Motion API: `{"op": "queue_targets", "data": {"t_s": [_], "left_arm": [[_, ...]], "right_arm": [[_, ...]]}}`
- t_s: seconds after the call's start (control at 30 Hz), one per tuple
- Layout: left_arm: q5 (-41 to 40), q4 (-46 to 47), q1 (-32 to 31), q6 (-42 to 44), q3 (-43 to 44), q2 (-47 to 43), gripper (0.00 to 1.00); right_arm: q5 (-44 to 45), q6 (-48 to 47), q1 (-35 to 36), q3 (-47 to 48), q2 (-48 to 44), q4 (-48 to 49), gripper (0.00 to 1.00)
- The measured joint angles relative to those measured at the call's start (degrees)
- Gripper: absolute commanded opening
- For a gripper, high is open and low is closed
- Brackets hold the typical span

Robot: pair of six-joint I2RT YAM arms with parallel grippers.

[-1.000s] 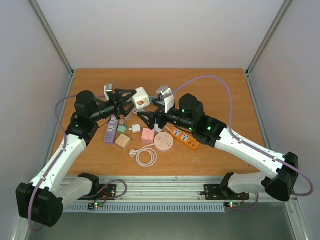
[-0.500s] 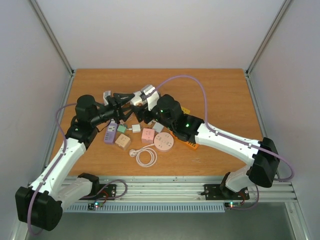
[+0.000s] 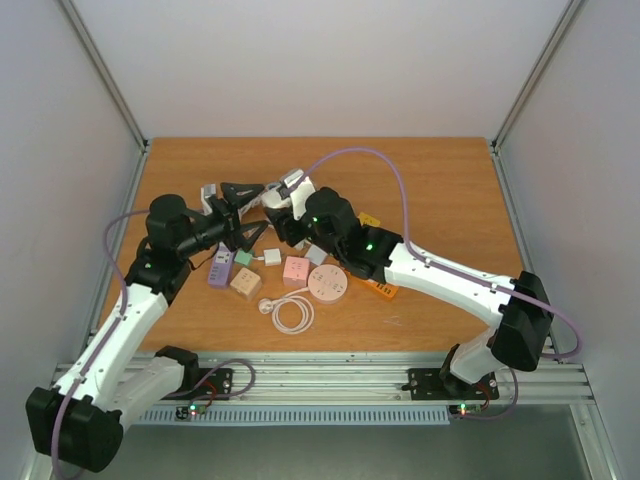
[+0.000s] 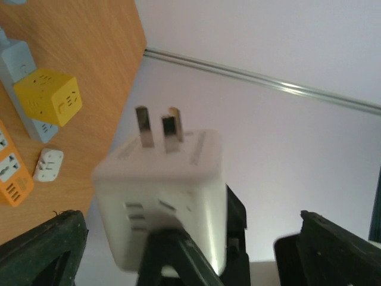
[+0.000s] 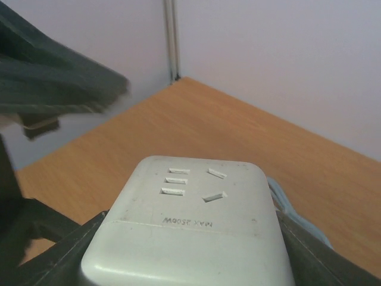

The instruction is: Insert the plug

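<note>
The plug (image 4: 161, 190) is a white cube adapter with three metal prongs on one face and socket slots (image 5: 193, 182) on another. It hangs in the air above the back left of the table. My right gripper (image 5: 190, 238) is shut on it, one dark finger pressed against each side. My left gripper (image 4: 190, 229) stands open around the same cube, its fingers (image 4: 41, 250) well apart from it. From above, the left gripper (image 3: 248, 210) and the right gripper (image 3: 277, 210) meet nose to nose, and the cube is mostly hidden between them.
Under the grippers lie a purple power strip (image 3: 221, 266), green (image 3: 243, 258), tan (image 3: 245, 283) and pink (image 3: 296, 268) cube sockets, a round pink strip (image 3: 327, 284), an orange strip (image 3: 376, 286), a yellow cube (image 4: 50, 98) and a coiled white cable (image 3: 290, 315).
The right arm swung left to the cube and closed on it. The left gripper, which held the cube, opened and drew slightly back.
</note>
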Motion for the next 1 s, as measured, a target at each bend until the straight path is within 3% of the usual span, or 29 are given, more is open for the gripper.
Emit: {"op": "queue_targets", "data": {"t_s": [0.3,0.53,0.73,1.0], "left_arm": [[-3.0,-12.7,0.0,18.6,4.9,-1.8,0.99],[-12.2,-27.8,0.1,44.3,11.5,-3.0,0.99],[-21.1,-34.4,0.1,62.5,14.9,-5.6,0.99],[-31.5,-36.9,0.0,73.1,12.1,-9.4,0.99]], "right_arm": [[-1.6,10.4,-6.0,0.4,-3.1,-16.1,0.41],[-2.3,22.8,-16.1,0.5,-8.5,-33.2,0.40],[0.1,31.6,-20.6,-0.2,-11.3,-45.4,0.40],[2.4,40.9,-24.6,-1.7,-13.2,-57.0,0.42]]}}
